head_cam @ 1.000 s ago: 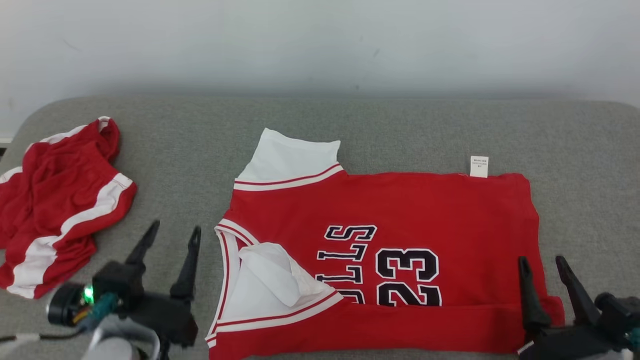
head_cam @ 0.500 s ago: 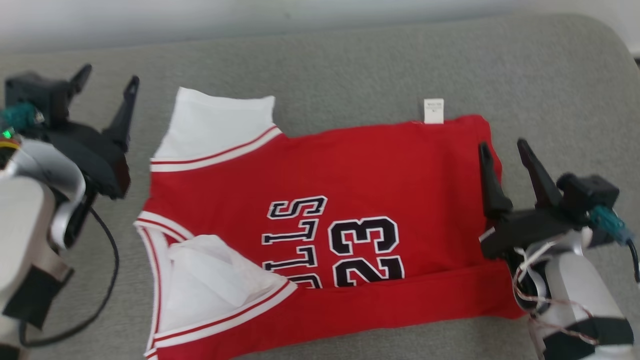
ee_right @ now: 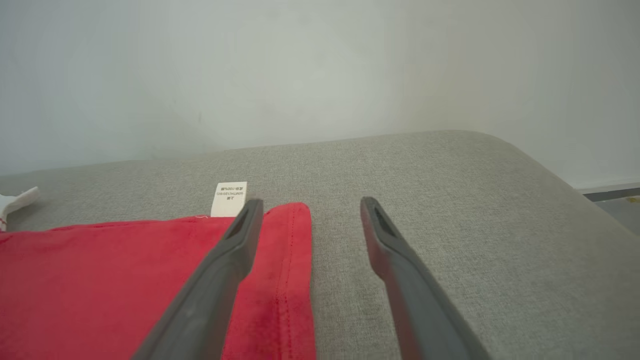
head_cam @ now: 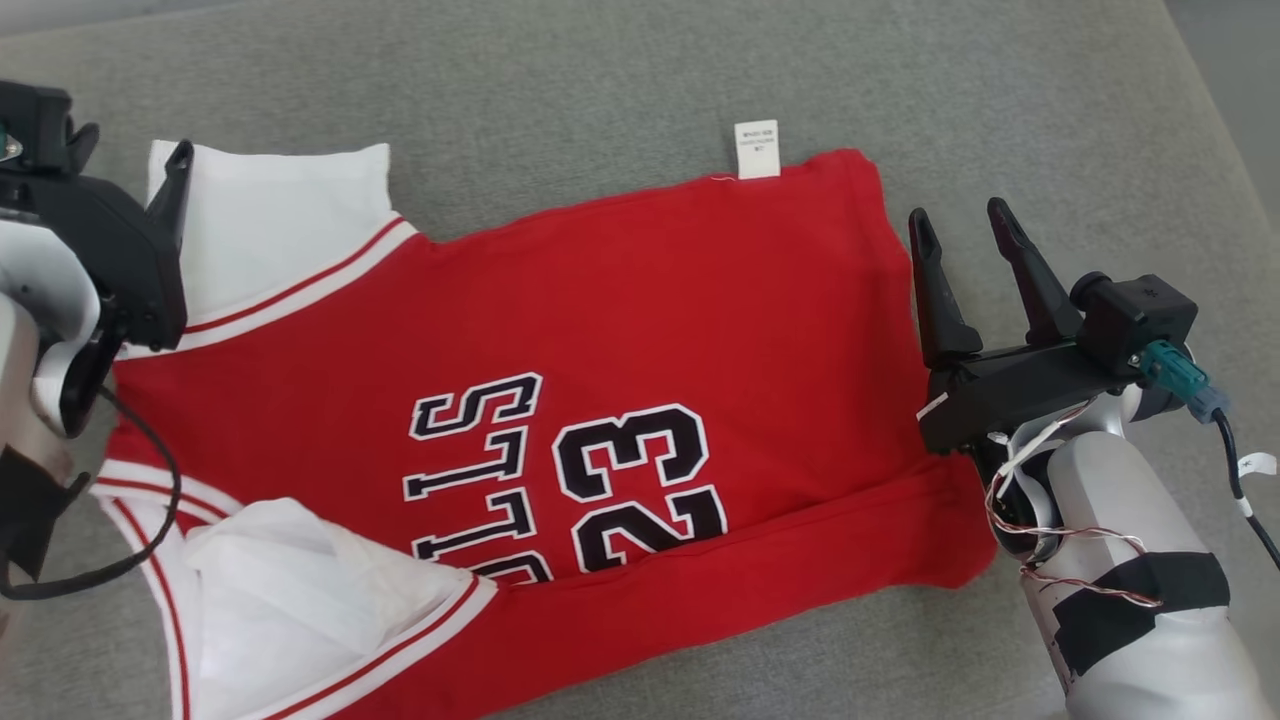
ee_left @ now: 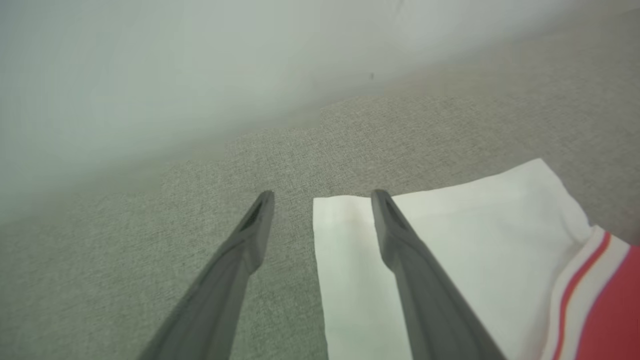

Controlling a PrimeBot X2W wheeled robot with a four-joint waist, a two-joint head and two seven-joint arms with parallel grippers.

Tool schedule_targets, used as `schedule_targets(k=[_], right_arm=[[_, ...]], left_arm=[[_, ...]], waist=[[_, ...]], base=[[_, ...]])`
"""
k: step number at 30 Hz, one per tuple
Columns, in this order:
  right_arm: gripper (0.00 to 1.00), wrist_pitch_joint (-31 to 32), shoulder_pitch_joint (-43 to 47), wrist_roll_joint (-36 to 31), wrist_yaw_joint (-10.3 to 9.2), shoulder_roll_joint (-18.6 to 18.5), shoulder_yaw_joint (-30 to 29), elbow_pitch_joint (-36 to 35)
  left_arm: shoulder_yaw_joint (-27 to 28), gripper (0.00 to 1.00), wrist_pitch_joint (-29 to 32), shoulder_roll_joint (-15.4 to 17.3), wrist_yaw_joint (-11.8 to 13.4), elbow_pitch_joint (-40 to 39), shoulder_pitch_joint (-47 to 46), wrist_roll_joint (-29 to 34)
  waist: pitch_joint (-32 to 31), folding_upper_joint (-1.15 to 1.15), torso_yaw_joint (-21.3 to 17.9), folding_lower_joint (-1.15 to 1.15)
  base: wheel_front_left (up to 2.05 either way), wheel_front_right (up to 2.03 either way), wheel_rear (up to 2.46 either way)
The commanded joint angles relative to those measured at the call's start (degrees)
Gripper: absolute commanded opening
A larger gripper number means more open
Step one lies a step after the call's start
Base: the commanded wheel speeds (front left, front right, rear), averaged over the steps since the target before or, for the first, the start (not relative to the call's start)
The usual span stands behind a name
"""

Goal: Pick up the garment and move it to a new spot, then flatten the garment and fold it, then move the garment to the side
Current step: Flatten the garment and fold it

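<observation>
- Red jersey point(head_cam: 640, 330): lies flat on the grey cushion point(head_cam: 600, 70). Its long axis runs from my left to my right and is slightly tilted, the right end further from me.
- Orientation: the shoulder end, with its white sleeve point(head_cam: 280, 215), points to my left. The hem end points to my right, and a white care label point(head_cam: 757, 150) sticks out from the far edge near that corner.
- Near edge: a band of red cloth is folded up over the front, covering the lower part of the "23" print point(head_cam: 640, 480).
- Open room: bare cushion extends beyond the jersey's far edge to the pale wall point(ee_right: 300, 65). More bare cushion lies to the right of the hem, up to the rounded cushion edge point(ee_right: 540, 165).
- My left gripper point(ee_left: 322, 197): fingers spread wide, holding nothing. In the left wrist view it straddles the sleeve's outer edge, with one finger over white cloth and the other over bare cushion.
- My right gripper point(head_cam: 958, 212): fingers equally spread, holding nothing. It sits at the hem's far right corner, where the right wrist view shows one finger over red cloth beside the label and the other over bare cushion.
- Contact: I cannot tell whether either pair of fingertips touches the fabric or hangs just above it.
</observation>
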Motion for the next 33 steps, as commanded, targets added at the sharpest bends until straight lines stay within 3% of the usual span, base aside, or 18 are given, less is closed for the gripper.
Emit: schedule_targets(k=[1,18,21,29,33], right_arm=[[1.0,-0.58,-0.9,0.53,0.07,-0.34,0.39,0.46],[1.0,-1.85,-3.26,1.66,0.07,-0.61,2.79,2.63],[1.0,-1.95,-3.5,1.72,0.07,-0.86,2.98,3.14],[1.0,1.36,-7.25,2.88,0.07,-1.7,4.12,7.68],[1.0,5.01,-11.47,3.61,0.07,-2.99,4.97,13.84]], left_arm=[[-0.18,1.0,-0.29,0.34,-0.27,1.52,-0.86,-0.27],[-2.71,1.0,-1.79,-0.64,-0.9,10.35,-4.61,-2.08],[-3.26,0.0,-2.55,-1.85,-0.78,10.87,-5.14,-3.25],[-6.12,0.0,-5.84,-2.36,-0.81,9.25,-5.61,-5.21],[-7.8,0.0,-8.56,-3.06,-0.8,6.68,-5.57,-6.78]], waist=[[1.13,-0.01,-1.51,-0.01],[2.91,-0.01,-2.9,-0.01],[2.85,-0.01,-2.61,-0.01],[1.51,-0.01,0.02,-0.01],[1.44,-0.01,2.87,-0.01]], base=[[0.0,0.0,0.0],[0.0,0.0,0.0],[0.0,0.0,0.0],[0.0,0.0,0.0],[0.0,0.0,0.0]])
